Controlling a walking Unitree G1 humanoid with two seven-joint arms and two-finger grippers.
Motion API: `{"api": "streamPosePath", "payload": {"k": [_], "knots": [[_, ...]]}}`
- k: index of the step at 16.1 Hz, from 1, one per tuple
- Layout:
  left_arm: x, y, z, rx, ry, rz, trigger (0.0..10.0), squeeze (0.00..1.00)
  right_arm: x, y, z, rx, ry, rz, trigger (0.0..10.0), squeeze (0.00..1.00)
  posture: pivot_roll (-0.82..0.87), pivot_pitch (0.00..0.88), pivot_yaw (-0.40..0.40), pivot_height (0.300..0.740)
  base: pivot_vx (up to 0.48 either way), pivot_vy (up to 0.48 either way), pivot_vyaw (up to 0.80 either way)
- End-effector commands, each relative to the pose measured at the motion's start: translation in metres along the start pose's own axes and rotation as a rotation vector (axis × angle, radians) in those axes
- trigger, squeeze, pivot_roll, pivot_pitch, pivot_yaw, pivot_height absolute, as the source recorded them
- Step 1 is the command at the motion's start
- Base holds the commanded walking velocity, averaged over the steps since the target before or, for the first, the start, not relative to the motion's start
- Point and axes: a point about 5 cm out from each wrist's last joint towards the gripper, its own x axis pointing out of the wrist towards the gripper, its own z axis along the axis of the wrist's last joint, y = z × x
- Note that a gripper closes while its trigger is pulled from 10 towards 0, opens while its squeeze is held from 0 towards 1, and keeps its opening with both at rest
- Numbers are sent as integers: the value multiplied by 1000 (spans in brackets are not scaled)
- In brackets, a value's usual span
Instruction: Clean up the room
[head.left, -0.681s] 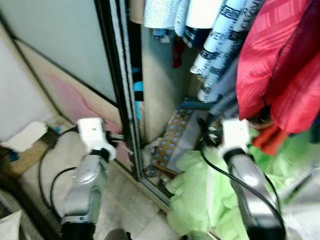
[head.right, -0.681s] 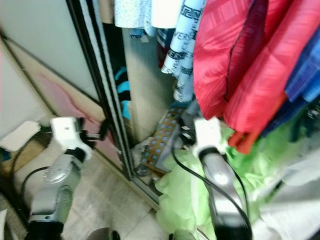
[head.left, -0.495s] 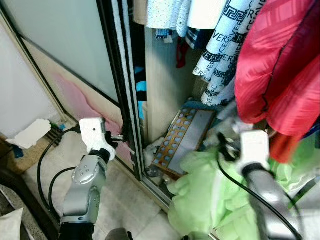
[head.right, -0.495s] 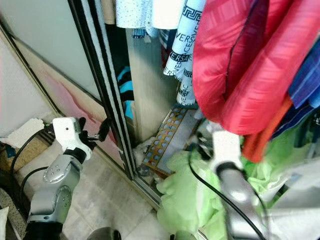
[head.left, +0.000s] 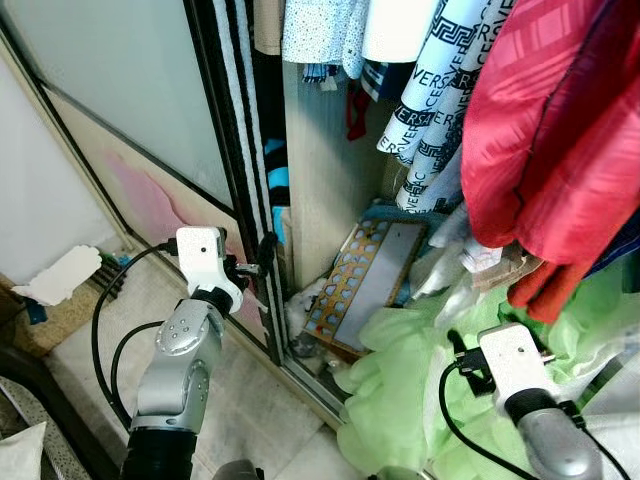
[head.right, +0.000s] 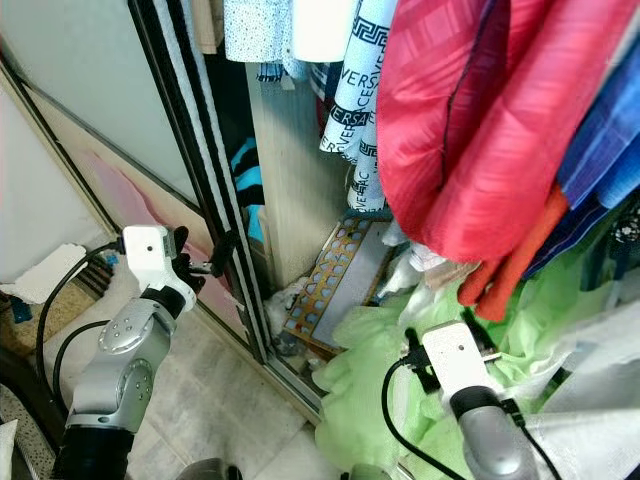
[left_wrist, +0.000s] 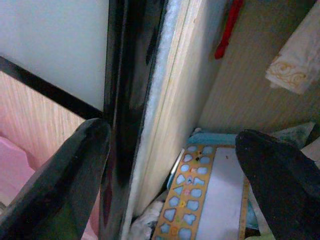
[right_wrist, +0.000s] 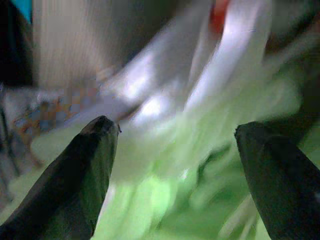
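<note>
1. Green, light, crumpled fabric or plastic sheet (head.left: 420, 390) lies heaped on the wardrobe floor at the opening, spilling over the bottom track toward the tiled floor (head.left: 250, 410).
2. Right hand (right_wrist: 175, 165): per wrist view, fingers spread wide, nothing between them; green heap directly ahead. View is blurred, so contact w/ the heap can't be confirmed. Head views show the right arm low, over the heap.
3. Left hand (left_wrist: 170, 175): fingers wide apart, nothing gripped. It is raised beside the black sliding-door frame (head.left: 225, 150); wrist view shows one finger (left_wrist: 60, 175) in front of the frame, the other (left_wrist: 285, 180) on the wardrobe-interior side.
4. Sliding door: frosted glass panel (head.left: 110, 80) above, wood-look lower panel w/ a pink patch (head.left: 150, 200).
5. Patterned board (head.left: 365, 280) w/ blue shape cut-outs on an orange border leans tilted on the wardrobe floor, just behind the green heap, beside a pale wood partition (head.left: 320, 190).
6. Hanging above: red garment (head.left: 540, 130), white-and-black Greek-key print fabric (head.left: 435, 90), white dotted cloth (head.left: 315, 30). Orange-red piece (head.left: 545, 285) hangs below the red garment.
7. Outside the wardrobe, left of the arm: white foam-like piece (head.left: 55, 275) on the floor near the wall, black cables (head.left: 100, 330) running from the left arm.
</note>
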Motion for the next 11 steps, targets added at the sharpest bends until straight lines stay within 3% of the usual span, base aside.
{"api": "streamPosePath", "payload": {"k": [1, 2, 4, 7, 9, 11], "knots": [[5, 0, 3, 10, -11, -3, 10000, 0, 5, 0, 8, -13, -97, 6, 10000, 0, -83, 0, 17, 740, 0, 0, 0], [6, 0, 4, 10, -14, -3, 10000, 0, 10, 2, 12, -23, -140, 15, 10000, 0, -83, 0, 18, 740, 0, 0, 0], [9, 4, 10, 28, -52, 44, 10000, 0, 35, 6, 24, 13, -250, 36, 10000, 0, -73, 0, 17, 740, 0, 0, 0], [11, 14, 17, 42, -81, 90, 10000, 0, 57, 9, 36, 63, -327, 52, 10000, 0, -47, 0, 11, 740, 0, 0, 0], [11, 19, 20, 46, -96, 111, 10000, 0, 63, 7, 60, 89, -389, 86, 10000, 0, -40, 0, 8, 740, 0, 0, 0], [14, 19, 20, 47, -101, 113, 10000, 0, 65, 7, 61, 102, -387, 100, 10000, 0, -46, 0, 5, 740, 0, 0, 0]]}}
